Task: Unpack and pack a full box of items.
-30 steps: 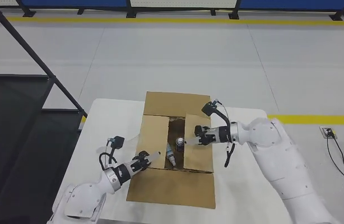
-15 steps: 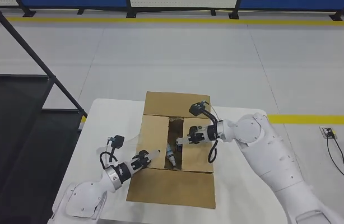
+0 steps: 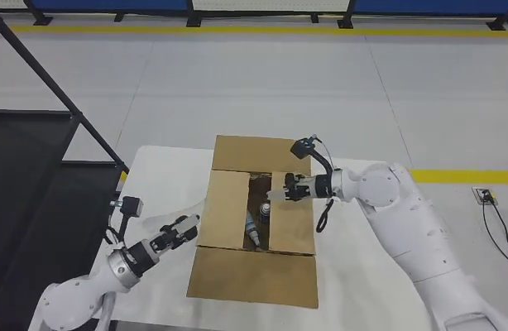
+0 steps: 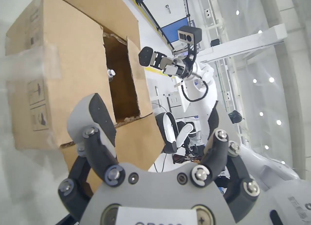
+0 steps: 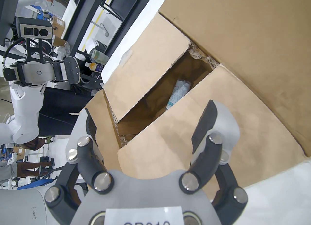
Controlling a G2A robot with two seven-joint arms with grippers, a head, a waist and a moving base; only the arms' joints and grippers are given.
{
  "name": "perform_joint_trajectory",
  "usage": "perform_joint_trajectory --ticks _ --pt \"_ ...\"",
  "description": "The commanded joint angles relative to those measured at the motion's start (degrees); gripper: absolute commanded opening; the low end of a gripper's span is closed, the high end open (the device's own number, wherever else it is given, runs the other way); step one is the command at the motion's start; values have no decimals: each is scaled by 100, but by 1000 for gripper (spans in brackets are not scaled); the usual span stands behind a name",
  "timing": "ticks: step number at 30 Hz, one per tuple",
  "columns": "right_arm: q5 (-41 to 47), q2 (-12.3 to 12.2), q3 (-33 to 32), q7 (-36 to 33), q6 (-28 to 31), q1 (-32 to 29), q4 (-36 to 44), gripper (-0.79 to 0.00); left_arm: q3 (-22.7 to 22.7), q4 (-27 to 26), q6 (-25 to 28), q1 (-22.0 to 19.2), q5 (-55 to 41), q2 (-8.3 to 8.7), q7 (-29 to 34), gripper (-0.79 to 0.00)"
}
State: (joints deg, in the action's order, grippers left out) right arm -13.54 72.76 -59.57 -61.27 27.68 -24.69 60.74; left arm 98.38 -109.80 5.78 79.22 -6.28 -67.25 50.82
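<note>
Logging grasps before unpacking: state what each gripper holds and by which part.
Nothing is held. Left gripper open beside the box, right gripper open above it.

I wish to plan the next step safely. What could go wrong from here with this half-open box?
1. The gap between the inner flaps of the box is narrow; the open right gripper over it may catch a flap edge before reaching the bottles.
2. The left gripper is off the box, so a push could slide it on the table.
</note>
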Motion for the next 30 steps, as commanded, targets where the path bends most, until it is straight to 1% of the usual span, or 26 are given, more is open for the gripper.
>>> perform_joint_trajectory --ticks 1,3,6,7,8,9,13,17,20,23,25,27,30 --pt "-74 -40 -88 30 -93 -26 110 0 418 57 -58 207 -60 66 503 0" --pt "-104 -72 -158 57 -170 -53 214 0 719 200 -71 366 -17 128 966 0" --pt "-61 -111 -284 160 -234 -57 208 0 933 485 -161 490 -43 213 1738 0" --pt "-142 -126 -322 216 -350 -34 150 0 952 584 -209 505 -81 238 1978 0" --pt "-302 -138 -343 306 -600 -1 108 0 963 658 -237 499 -74 262 2184 0" --pt "-341 -139 -341 327 -682 5 110 0 950 721 -254 489 -66 284 2363 0" --pt "-341 -139 -341 327 -682 5 110 0 759 842 -265 433 -144 350 2985 0" --pt "-341 -139 -341 327 -682 5 110 0 458 852 -250 370 -199 376 3079 0" --pt "-398 -139 -393 923 -963 -172 101 0 227 825 -297 300 -282 390 3113 0" --pt "-753 -120 -383 1677 -1636 -216 -58 0 114 809 -337 228 -386 408 3071 0" --pt "-647 -99 -386 1914 -1577 -232 -205 0 80 799 -379 201 -503 421 3052 0" --pt "-770 -78 -360 2261 -1721 -197 -394 0 78 777 -397 191 -563 438 3031 0" --pt "-797 -31 -291 2515 -1859 -85 -756 0 75 753 -463 205 -828 453 2964 0"
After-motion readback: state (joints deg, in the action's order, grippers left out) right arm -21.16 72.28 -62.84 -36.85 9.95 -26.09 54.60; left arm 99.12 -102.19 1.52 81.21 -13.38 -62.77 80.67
